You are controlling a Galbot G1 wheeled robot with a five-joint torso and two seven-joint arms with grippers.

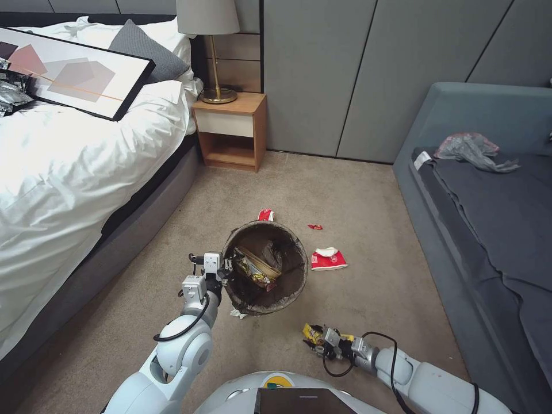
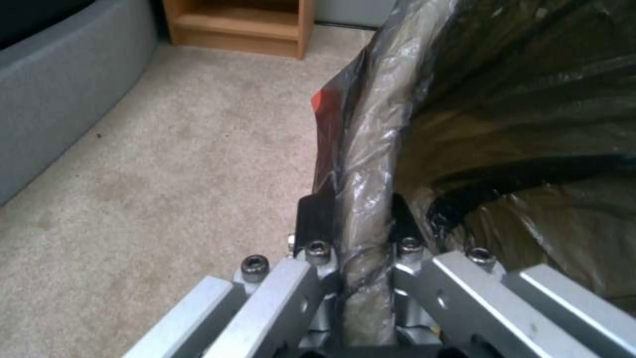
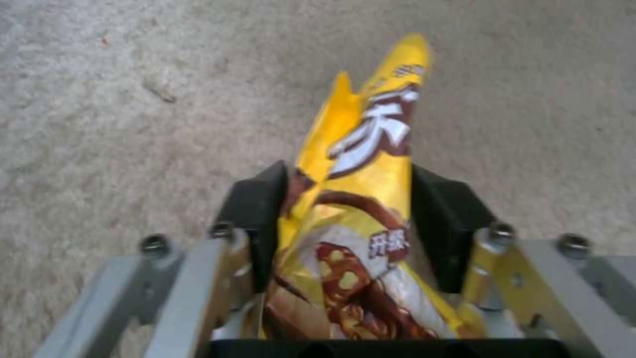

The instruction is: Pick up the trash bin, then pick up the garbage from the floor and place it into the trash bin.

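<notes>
Head view, near to far. At 5 o'clock, low in the field, the right gripper (image 1: 317, 339) is closing on a yellow snack wrapper (image 1: 312, 333), just above the carpet (image 1: 368, 201); in the right wrist view the wrapper (image 3: 361, 199) is seen between the two black finger pads (image 3: 255, 219). At 7 o'clock the left gripper (image 1: 225, 265) is clamped on the rim of the trash bin (image 1: 299, 276), which is held with its mouth tilted toward the camera; a dark liner bag and some litter are visible inside. In the left wrist view the bag-covered rim (image 2: 367, 164) is seen passing between the closed pads (image 2: 315, 219). Just beside the bin at 3 o'clock a red-and-white noodle cup (image 1: 328, 260) lies on the carpet. Beyond it, a small red wrapper (image 1: 315, 226) lies at 2 o'clock of the bin and a red-and-white wrapper (image 1: 265, 215) at 12 o'clock. Farther off, a wooden nightstand (image 1: 231, 131) is seen at 11 o'clock, a bed (image 1: 75, 172) at 9 o'clock and a grey sofa (image 1: 489, 190) at 3 o'clock.
</notes>
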